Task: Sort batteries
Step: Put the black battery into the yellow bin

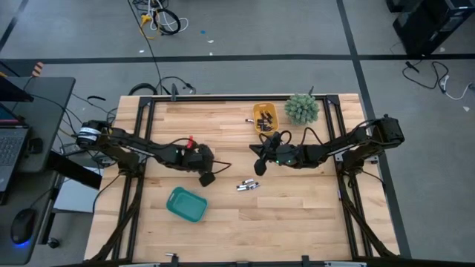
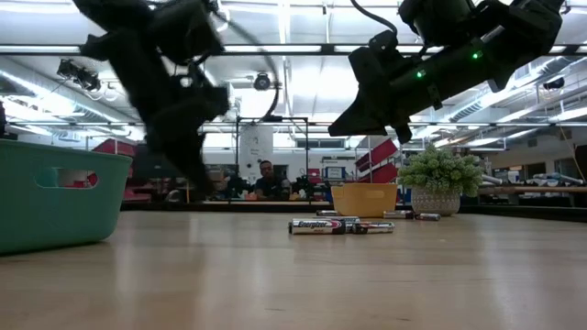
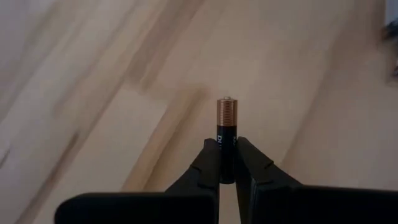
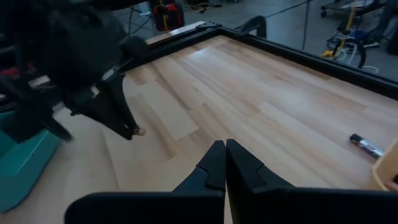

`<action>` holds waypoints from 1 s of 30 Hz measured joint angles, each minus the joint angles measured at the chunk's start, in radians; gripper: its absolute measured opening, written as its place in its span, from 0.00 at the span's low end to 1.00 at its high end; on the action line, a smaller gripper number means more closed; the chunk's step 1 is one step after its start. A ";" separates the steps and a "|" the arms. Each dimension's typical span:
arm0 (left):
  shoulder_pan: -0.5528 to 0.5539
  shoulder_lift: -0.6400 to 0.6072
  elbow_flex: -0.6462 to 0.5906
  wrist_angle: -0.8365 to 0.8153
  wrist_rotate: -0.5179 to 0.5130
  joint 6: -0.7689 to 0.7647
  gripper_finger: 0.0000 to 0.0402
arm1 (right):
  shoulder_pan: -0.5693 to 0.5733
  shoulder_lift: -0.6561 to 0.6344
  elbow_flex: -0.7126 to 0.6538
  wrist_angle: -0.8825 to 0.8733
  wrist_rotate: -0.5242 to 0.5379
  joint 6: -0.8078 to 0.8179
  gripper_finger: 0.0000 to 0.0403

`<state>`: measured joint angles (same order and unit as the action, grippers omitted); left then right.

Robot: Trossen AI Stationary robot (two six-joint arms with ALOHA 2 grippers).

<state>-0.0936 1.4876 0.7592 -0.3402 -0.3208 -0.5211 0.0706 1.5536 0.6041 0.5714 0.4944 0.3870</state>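
We see the wood table (image 1: 297,222), teal tray (image 1: 186,204) front-left, yellow tray (image 1: 265,116) at back. Left gripper (image 3: 227,163), mid-table near the teal tray, pinches a copper-top battery (image 3: 227,134). Right gripper (image 4: 224,163) clenched, empty, mid-table. Loose batteries (image 1: 249,185) lie btwn the arms.

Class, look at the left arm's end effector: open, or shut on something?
Shut on a battery: in the wrist view the left end effector clamps a black, copper-topped battery between its fingers.
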 joint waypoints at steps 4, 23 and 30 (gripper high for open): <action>-0.012 0.000 0.036 0.096 -0.002 0.098 0.03 | 0.023 0.000 0.000 0.005 -0.010 -0.048 0.00; -0.052 -0.002 0.041 0.640 0.008 0.622 0.03 | 0.189 0.000 0.000 0.310 -0.018 -0.518 0.11; -0.057 -0.002 0.039 0.678 0.012 0.624 0.03 | 0.192 0.000 0.000 0.356 -0.002 -0.548 0.21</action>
<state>-0.1509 1.4857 0.7979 0.3378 -0.3093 0.1025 0.2626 1.5539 0.6044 0.9276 0.4927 -0.1612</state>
